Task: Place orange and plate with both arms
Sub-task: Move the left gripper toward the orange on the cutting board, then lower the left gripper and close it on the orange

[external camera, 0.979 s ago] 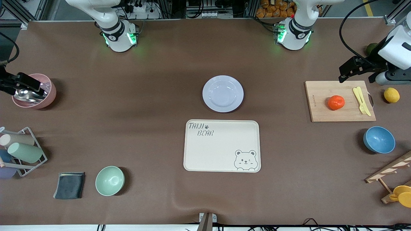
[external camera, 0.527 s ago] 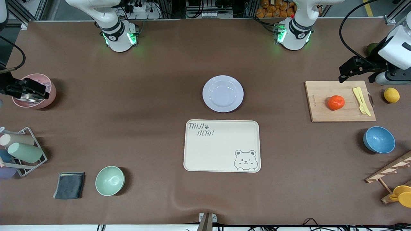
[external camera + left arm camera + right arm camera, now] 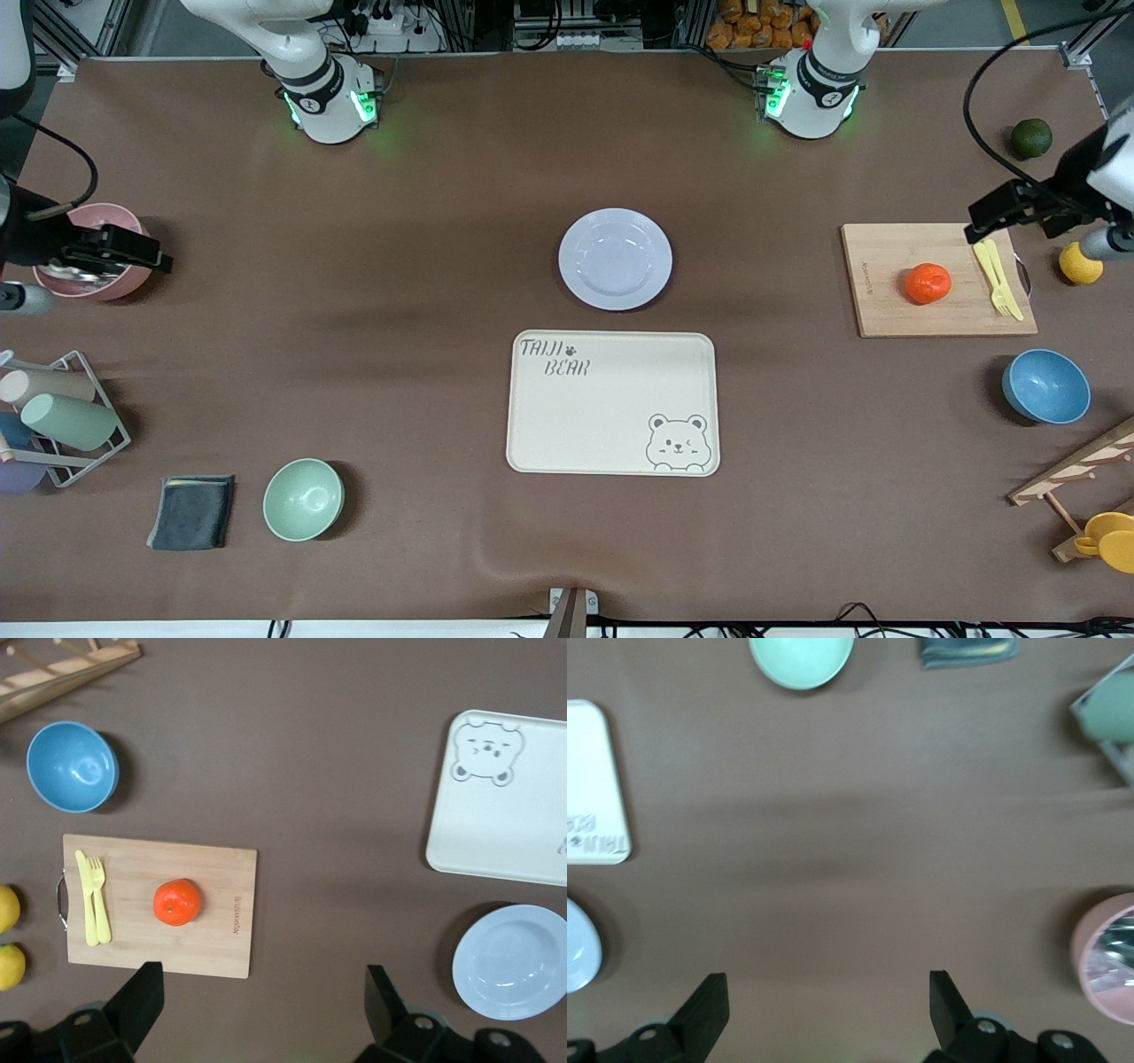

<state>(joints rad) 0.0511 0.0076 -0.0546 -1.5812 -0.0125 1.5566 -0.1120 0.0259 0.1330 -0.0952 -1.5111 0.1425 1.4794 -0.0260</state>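
Observation:
The white plate (image 3: 615, 259) lies mid-table, just farther from the front camera than the cream bear tray (image 3: 611, 403). The orange (image 3: 928, 283) sits on a wooden cutting board (image 3: 886, 301) toward the left arm's end. My left gripper (image 3: 1005, 210) is open and empty, up in the air over the board's corner. Its wrist view shows the orange (image 3: 177, 902), the board (image 3: 221, 930), the plate (image 3: 512, 961) and its gripper (image 3: 261, 1010). My right gripper (image 3: 133, 253) is open and empty, beside the pink bowl (image 3: 89, 283). Its wrist view (image 3: 826, 1010) shows a sliver of the plate (image 3: 576, 943).
A yellow fork and knife (image 3: 997, 276) lie on the board. Yellow fruits (image 3: 1079, 264), a dark green fruit (image 3: 1031, 137), a blue bowl (image 3: 1045, 386) and a wooden rack (image 3: 1076, 470) are at the left arm's end. A mint bowl (image 3: 303, 499), grey cloth (image 3: 192, 512) and cup rack (image 3: 62, 421) are at the right arm's end.
My left gripper has shifted toward the table's end, uncovering the dark green fruit. My right gripper has moved from over the pink bowl toward the table's middle. Orange and plate have not moved.

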